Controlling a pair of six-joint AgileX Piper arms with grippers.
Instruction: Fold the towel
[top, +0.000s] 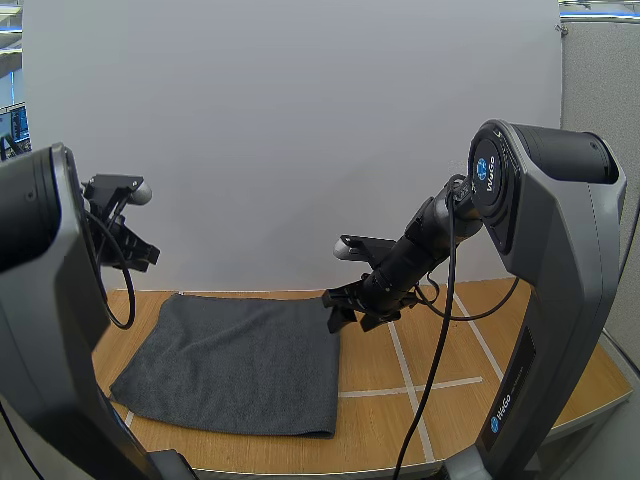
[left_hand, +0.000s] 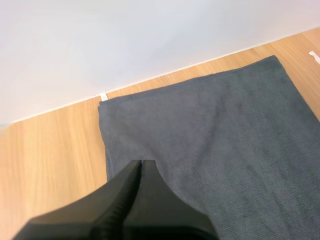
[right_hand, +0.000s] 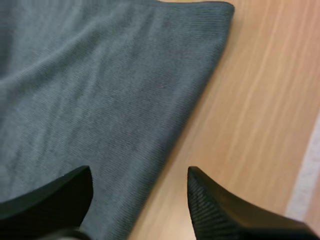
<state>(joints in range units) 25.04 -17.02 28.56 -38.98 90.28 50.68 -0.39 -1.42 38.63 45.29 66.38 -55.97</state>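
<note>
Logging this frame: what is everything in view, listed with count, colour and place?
towel: one, dark grey, spread flat on the left half of the table
table: one, light wood, under both arms
tape lines: several, white, crossing on the table right of the towel
wall panel: one, white, upright behind the table
left gripper: one, black, fingers shut together, above the towel near its far left corner
right gripper: one, black, fingers open, straddling the towel's right edge near its far right corner
</note>
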